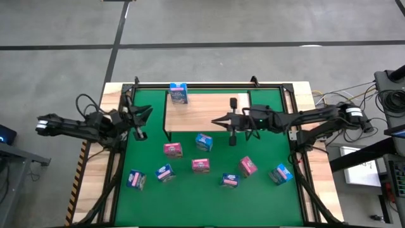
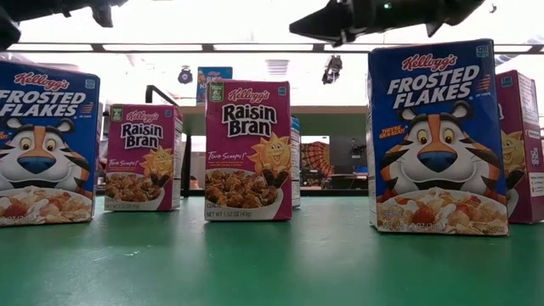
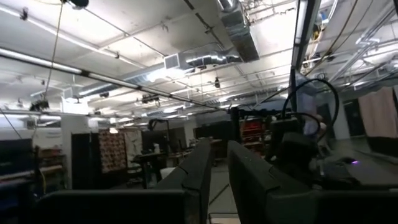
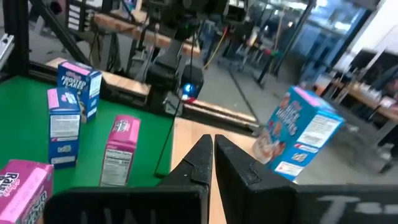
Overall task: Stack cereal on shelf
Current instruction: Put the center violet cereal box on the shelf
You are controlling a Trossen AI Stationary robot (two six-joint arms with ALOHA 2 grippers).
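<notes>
The shelf (image 1: 209,113) is a light-wood board in a black frame at the far side of the green mat. One light blue cereal box (image 1: 178,93) (image 4: 298,134) stands on its far left corner. Several pink, dark blue and light blue cereal boxes stand upright on the mat, among them a pink one (image 1: 172,149) and a dark blue one (image 1: 204,142). My right gripper (image 1: 215,120) (image 4: 213,143) is shut and empty, level above the shelf and pointing toward the table's left. My left gripper (image 1: 149,113) (image 3: 219,149) is at the mat's left edge, tipped upward, fingers nearly together, holding nothing.
In the low view, Raisin Bran (image 2: 248,149) and Frosted Flakes (image 2: 438,136) boxes stand in a near row with gaps between them. Black frame rails (image 1: 293,126) run along the mat's sides. Cables and equipment (image 1: 386,95) lie beyond the table's right edge.
</notes>
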